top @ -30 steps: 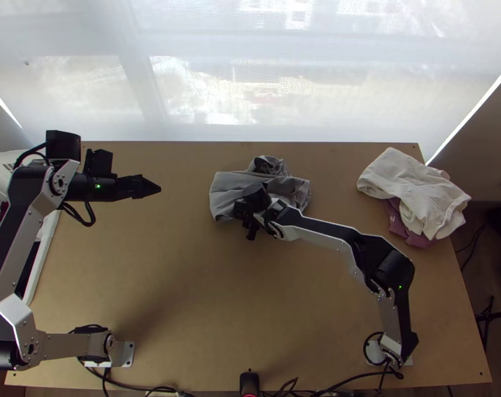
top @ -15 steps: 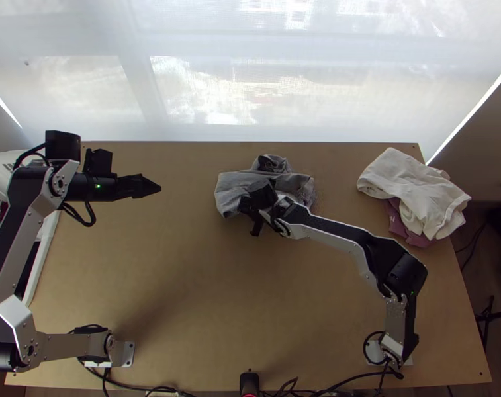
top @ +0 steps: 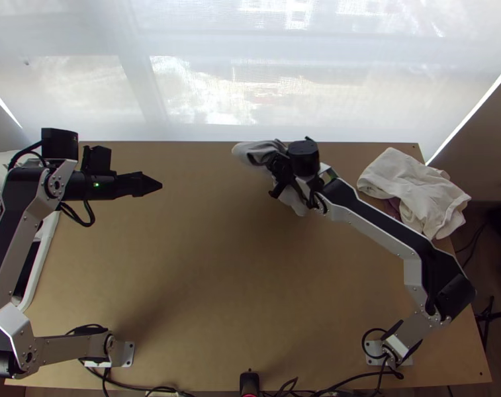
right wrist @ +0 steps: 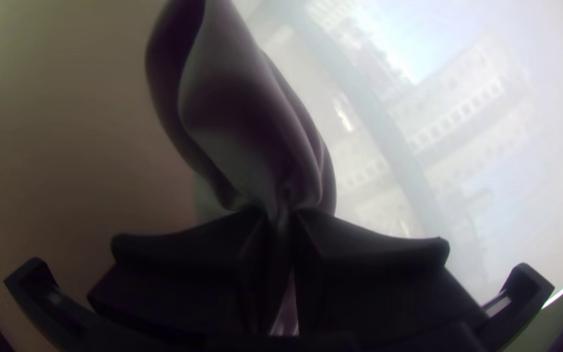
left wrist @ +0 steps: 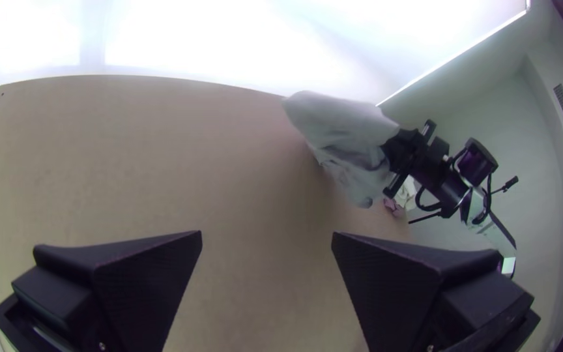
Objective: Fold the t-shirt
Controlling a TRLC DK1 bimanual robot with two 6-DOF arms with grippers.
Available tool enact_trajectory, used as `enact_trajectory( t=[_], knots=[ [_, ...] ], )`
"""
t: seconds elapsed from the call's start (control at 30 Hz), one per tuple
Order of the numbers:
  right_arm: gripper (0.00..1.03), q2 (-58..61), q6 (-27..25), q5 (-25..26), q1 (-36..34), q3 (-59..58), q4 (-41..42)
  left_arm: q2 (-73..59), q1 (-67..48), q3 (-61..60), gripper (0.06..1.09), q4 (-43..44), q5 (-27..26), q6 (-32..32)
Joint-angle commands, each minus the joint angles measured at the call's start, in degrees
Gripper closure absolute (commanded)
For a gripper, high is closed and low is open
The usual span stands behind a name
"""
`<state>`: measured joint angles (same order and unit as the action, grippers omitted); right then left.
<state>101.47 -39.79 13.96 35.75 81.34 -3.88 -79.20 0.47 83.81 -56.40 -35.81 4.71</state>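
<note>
So the biggest thing there was the light wooden table [top: 217,298], with the right arm [top: 376,235] reaching over its far half and the left arm [top: 18,235] off at its own side. The grey t-shirt [left wrist: 340,130] was up off the wood near the far edge, hanging bunched from the right arm, nowhere near spread for folding. A white cloth [top: 409,188] lay crumpled at the right, with a mauve cloth [top: 392,208] poking out from under it.

Down to the grippers: the right gripper [right wrist: 279,214] was pinched closed on a gathered bit of the t-shirt, couldn't tell if that was hem or sleeve. The left gripper [left wrist: 266,233] had its fingers wide apart with nothing between them.

Handling-wise, I'd have guessed light, soft and floppy, not fragile, not very slippery, but keen to crumple. One pinch wouldn't open it out imo. I'd have taken a free hem corner or shoulder with the left gripper and pulled gently.

As for brands or labels, I couldn't make out any lettering or tag on the t-shirt.
</note>
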Motion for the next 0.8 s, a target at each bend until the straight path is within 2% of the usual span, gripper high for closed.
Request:
enact_trajectory(
  t=[0.0, 0.33, 0.77],
  knots=[
    [1.0, -6.2, 0.6, -0.1, -7.4, 1.4, -0.3, 0.4, -0.8, 2.3, 0.11, -1.8, 0.0, 0.4],
    [1.0, -15.4, 1.5, -0.8, -25.1, 0.7, -0.3, 1.5, -0.8, 3.6, 0.11, -4.3, 0.2, 0.7],
    [1.0, -18.9, 1.5, -12.7, -53.7, 1.0, -0.5, 4.5, 0.3, 0.7, 0.11, -5.4, 0.3, 0.6]
  ],
)
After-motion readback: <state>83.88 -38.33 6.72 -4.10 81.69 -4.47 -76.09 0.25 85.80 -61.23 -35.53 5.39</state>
